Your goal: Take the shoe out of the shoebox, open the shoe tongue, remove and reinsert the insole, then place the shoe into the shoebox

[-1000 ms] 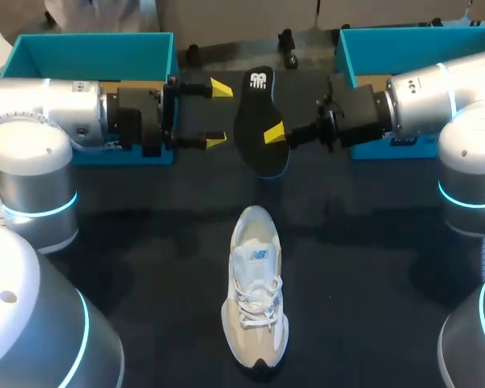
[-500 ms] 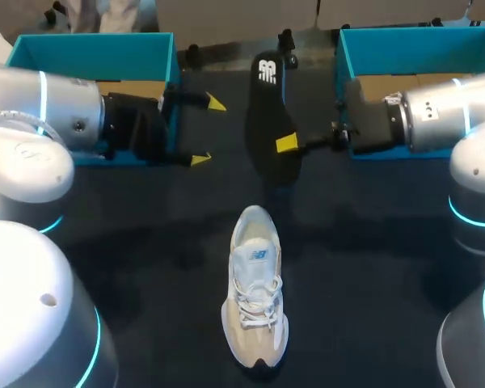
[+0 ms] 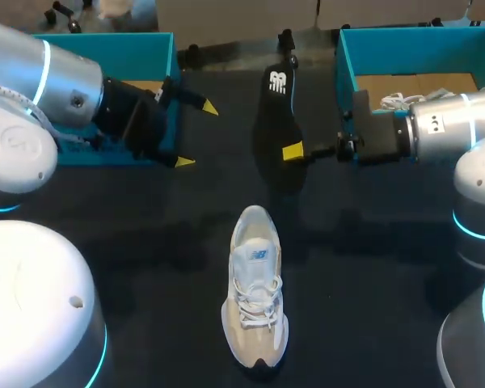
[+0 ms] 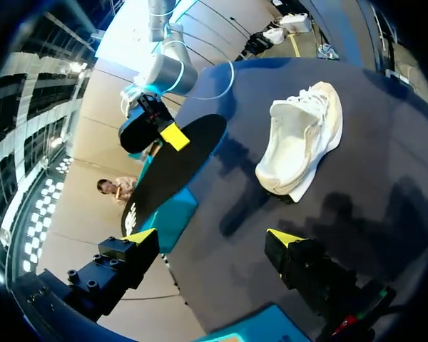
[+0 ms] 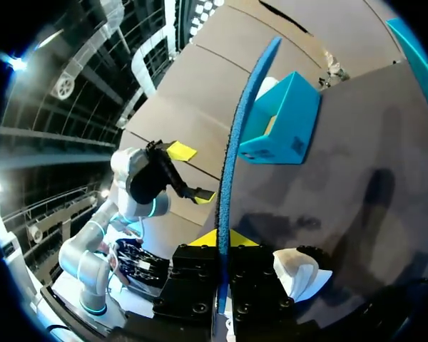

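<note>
A white sneaker [image 3: 255, 287] stands upright on the dark table, toe toward the near edge, and shows as the sneaker [image 4: 303, 142] ahead of my left gripper [image 4: 214, 239]. Its black insole [image 3: 276, 113] hangs in the air above the table's far middle, my right gripper [image 3: 293, 151] shut on its near end. In the right wrist view the insole [image 5: 235, 142] is edge-on, blue, rising from between the gripper's [image 5: 221, 239] yellow tips. My left gripper [image 3: 196, 134] stands wide open and empty, left of the insole [image 4: 175, 167] and apart from it.
An open teal shoebox [image 3: 89, 44] sits at the far left behind my left arm. A second teal box [image 3: 404, 39] at the far right holds brown card and something white. A small black stand [image 3: 287, 39] is at the far edge.
My right arm has barely moved, still holding the insole in much the same spot. My left arm has swung back to the left, away from the insole, still open.
</note>
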You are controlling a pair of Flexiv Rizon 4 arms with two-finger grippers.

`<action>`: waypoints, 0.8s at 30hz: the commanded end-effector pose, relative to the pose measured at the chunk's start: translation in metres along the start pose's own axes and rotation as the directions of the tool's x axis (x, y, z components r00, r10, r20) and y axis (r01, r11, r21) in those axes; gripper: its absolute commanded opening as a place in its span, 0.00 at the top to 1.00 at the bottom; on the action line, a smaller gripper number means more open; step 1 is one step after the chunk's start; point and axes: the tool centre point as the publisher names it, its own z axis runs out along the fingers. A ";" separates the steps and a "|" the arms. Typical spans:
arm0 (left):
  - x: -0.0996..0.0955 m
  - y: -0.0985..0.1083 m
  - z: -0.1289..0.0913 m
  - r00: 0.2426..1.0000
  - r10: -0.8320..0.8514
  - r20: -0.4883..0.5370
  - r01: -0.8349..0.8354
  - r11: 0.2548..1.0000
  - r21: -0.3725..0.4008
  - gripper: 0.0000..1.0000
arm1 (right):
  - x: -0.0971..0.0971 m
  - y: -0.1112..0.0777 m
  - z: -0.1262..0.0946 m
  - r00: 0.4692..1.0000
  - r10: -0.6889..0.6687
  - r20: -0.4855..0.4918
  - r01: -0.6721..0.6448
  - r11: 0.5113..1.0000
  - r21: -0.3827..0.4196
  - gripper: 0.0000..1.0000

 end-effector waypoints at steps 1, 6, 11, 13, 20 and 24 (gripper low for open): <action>0.000 0.002 0.003 0.987 -0.115 -0.111 0.108 0.992 -0.070 0.00 | -0.005 -0.005 0.009 1.000 -0.020 0.010 0.020 1.000 -0.015 1.00; 0.011 -0.001 -0.002 0.949 -0.251 -0.190 0.214 0.958 -0.192 0.00 | -0.009 -0.015 0.014 0.996 -0.083 -0.035 0.081 0.996 -0.033 1.00; 0.022 -0.010 -0.005 0.918 -0.324 -0.229 0.261 0.928 -0.268 0.00 | -0.009 -0.021 0.013 0.990 -0.133 -0.055 0.131 0.990 -0.051 1.00; 0.025 -0.012 -0.005 0.910 -0.339 -0.239 0.271 0.922 -0.278 0.00 | -0.010 -0.023 0.012 0.989 -0.139 -0.056 0.136 0.989 -0.054 1.00; 0.036 -0.010 -0.001 0.843 -0.461 -0.278 0.361 0.867 -0.343 0.00 | -0.011 -0.029 0.008 0.979 -0.194 -0.059 0.189 0.978 -0.087 1.00; 0.045 -0.012 0.001 0.800 -0.522 -0.296 0.406 0.834 -0.373 0.00 | -0.012 -0.033 0.006 0.972 -0.227 -0.051 0.222 0.970 -0.101 1.00</action>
